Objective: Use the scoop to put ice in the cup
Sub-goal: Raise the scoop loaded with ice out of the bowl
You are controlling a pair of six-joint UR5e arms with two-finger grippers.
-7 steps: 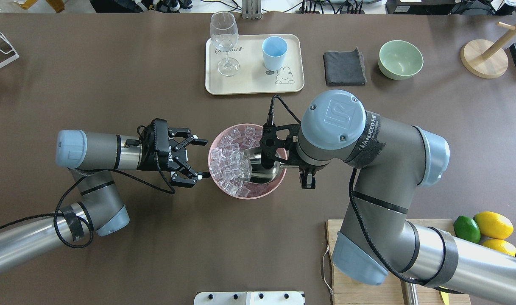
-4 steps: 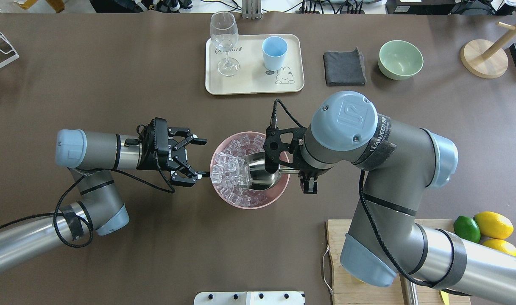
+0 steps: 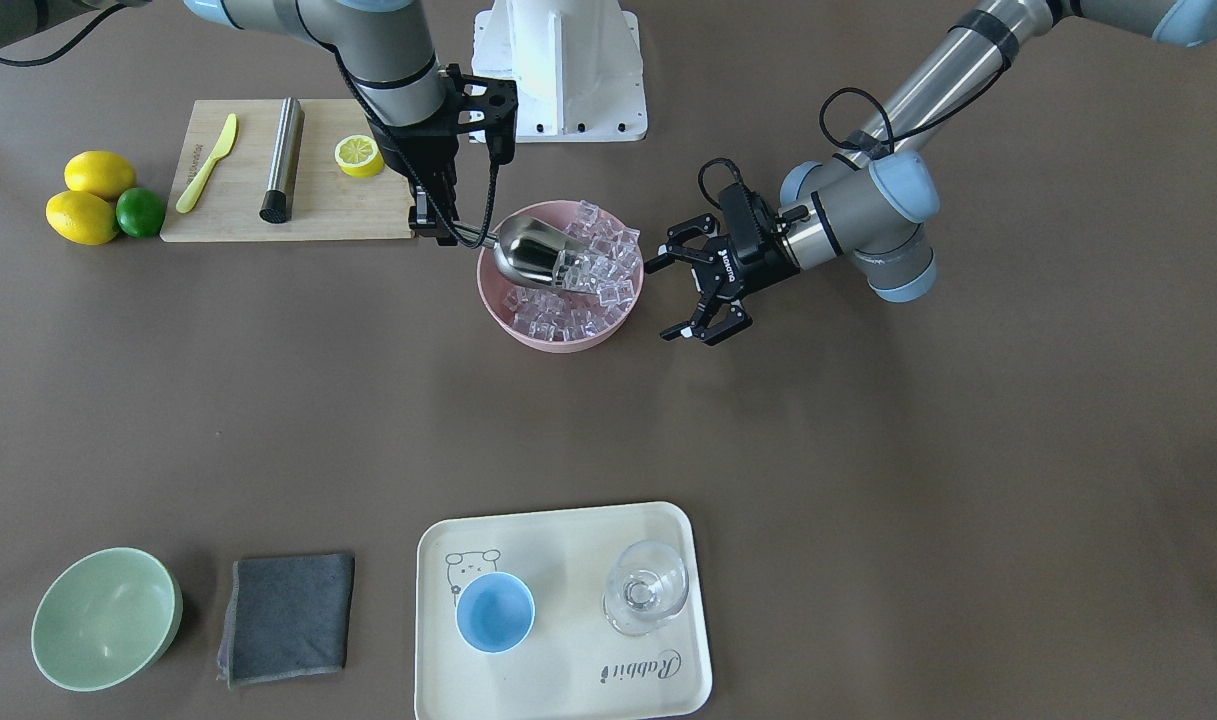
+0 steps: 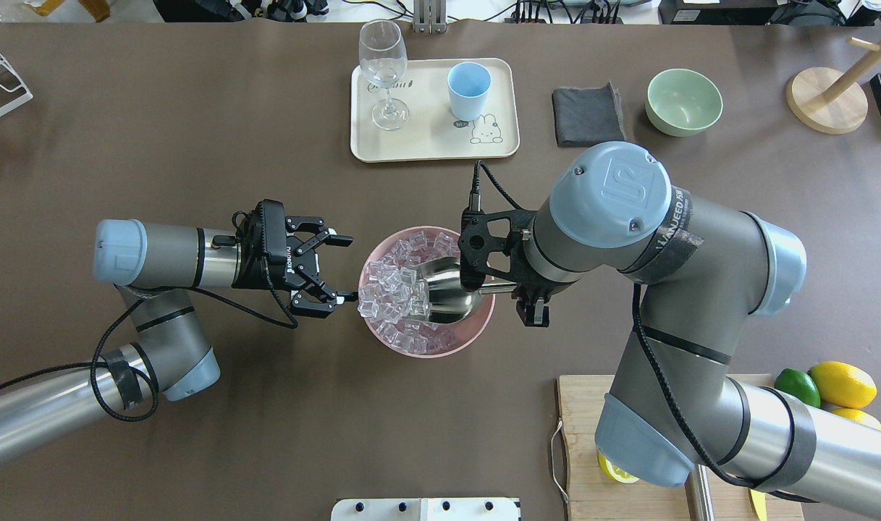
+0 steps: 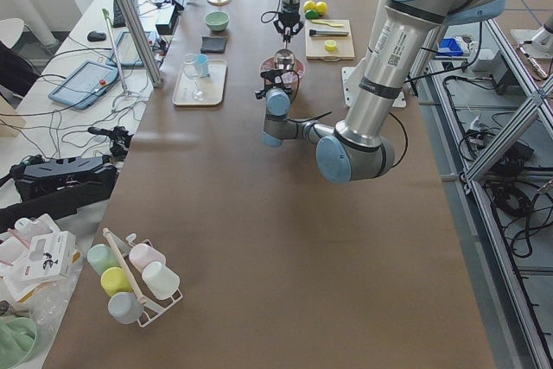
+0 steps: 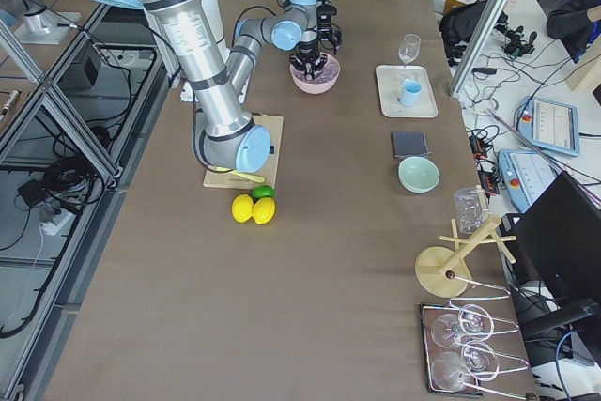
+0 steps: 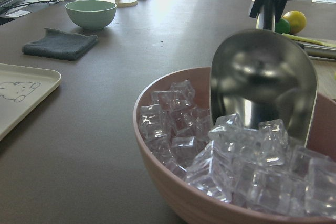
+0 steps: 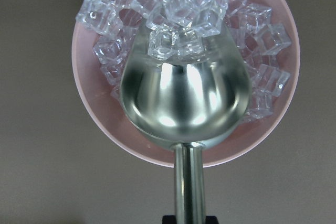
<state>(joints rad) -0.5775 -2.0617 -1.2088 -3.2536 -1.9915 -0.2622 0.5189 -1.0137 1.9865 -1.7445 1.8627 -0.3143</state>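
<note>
The ice [image 4: 389,289] is a heap of clear cubes in a pink bowl [image 4: 476,329] at mid-table. My right gripper [image 3: 438,225] is shut on the handle of the steel scoop [image 4: 447,293]. The scoop's trough lies in the bowl with its mouth pushed into the cubes, as the right wrist view [image 8: 184,98] and left wrist view [image 7: 262,77] show. A few cubes sit at its lip [image 8: 173,40]. My left gripper [image 4: 339,268] is open and empty, just beside the bowl's left rim. The light-blue cup [image 4: 468,88] stands upright on the cream tray [image 4: 418,145].
A wine glass [image 4: 384,69] stands on the tray beside the cup. A grey cloth [image 4: 587,114] and pale green bowl [image 4: 683,101] lie right of it. A cutting board [image 3: 238,215] with a steel rod, yellow knife and lemon half sits near my right arm, lemons and a lime [image 3: 140,212] beside it.
My right arm has moved only slightly, and the scoop sits in the ice much as before. The bowl slid slightly. The left arm has not moved.
</note>
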